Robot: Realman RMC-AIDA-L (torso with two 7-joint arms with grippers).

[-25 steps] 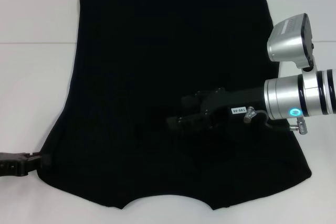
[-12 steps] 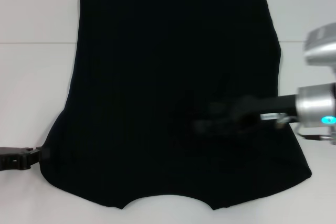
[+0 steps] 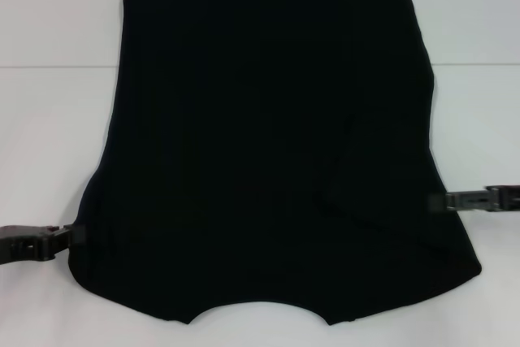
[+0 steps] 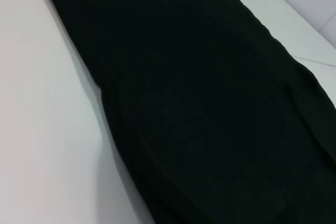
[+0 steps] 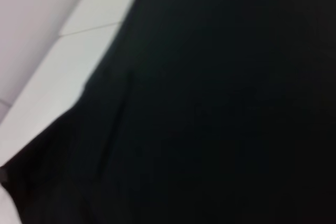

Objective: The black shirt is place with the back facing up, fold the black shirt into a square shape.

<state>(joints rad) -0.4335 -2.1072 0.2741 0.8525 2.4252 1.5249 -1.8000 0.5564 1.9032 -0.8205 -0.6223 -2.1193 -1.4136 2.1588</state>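
Observation:
The black shirt (image 3: 268, 136) lies flat on the white table (image 3: 49, 136), its long sides folded in and no letters showing. A small crease runs on its lower right part. My left gripper (image 3: 65, 239) is low at the shirt's lower left edge, touching or nearly touching the cloth. My right gripper (image 3: 439, 201) is at the shirt's right edge, low over the table. The shirt fills most of the left wrist view (image 4: 210, 103) and the right wrist view (image 5: 226, 103).
The white table surrounds the shirt on the left and right, with a seam line (image 3: 49, 67) crossing it at the far part. The table also shows in the left wrist view (image 4: 42, 129) and the right wrist view (image 5: 52, 66).
My right arm has pulled back from over the shirt's middle to its right edge. My left gripper has shifted slightly right, towards the shirt's edge.

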